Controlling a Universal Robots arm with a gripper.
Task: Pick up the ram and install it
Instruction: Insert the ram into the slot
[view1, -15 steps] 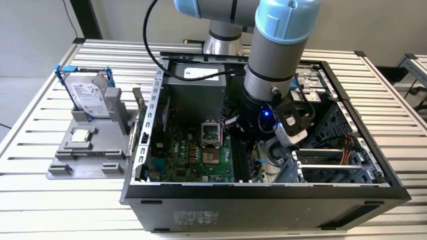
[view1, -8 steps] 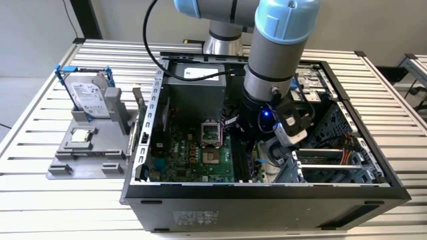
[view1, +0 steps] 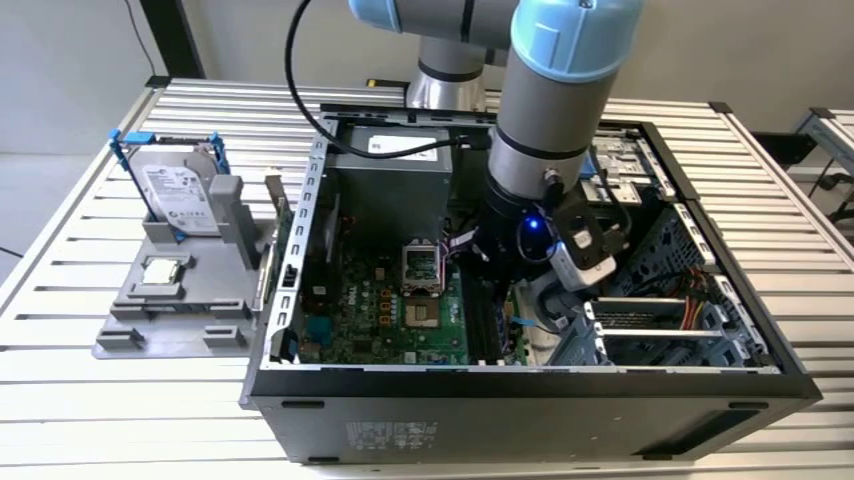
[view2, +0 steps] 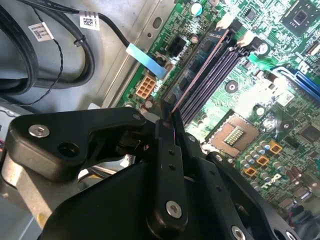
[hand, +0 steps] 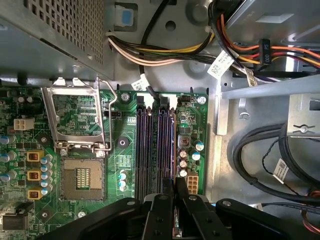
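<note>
On the exterior view's left, a grey stand (view1: 174, 300) rests on the slatted bench (view1: 80, 215) and holds a silver hard drive (view1: 178, 195) upright in blue rails, with a small square chip (view1: 160, 270) lying on the stand's lower step. Just beside the stand, toward the exterior view's right, sits the open computer case (view1: 534, 395), its green motherboard (view1: 387, 320) facing up. The robot arm (view1: 554, 110) reaches down into the middle of the case, and the pincer (view1: 534, 300) is low over the board, close to the memory slots (view1: 487, 320).

In the second wrist view the pincer (view2: 172, 122) is clenched on the ram (view2: 200, 70), its black fingers (view2: 167, 150) pressed against the near end of the thin dark stick. The ram runs away from the fingers edge-on along the row of memory slots (view2: 212, 82), at the slot on the outer side of the row nearest a small cream connector (view2: 145, 87); whether it is seated fully in that slot cannot be told. An open processor socket (view2: 232, 135) lies just beside the slots on the other side.

In the first wrist view the open processor socket (hand: 82, 177) and its raised metal frame (hand: 75, 117) lie beside the memory slots (hand: 155, 150), the pincer (hand: 175, 200) sits at their near end, and bundled cables (hand: 165, 52) cross above the board.
</note>
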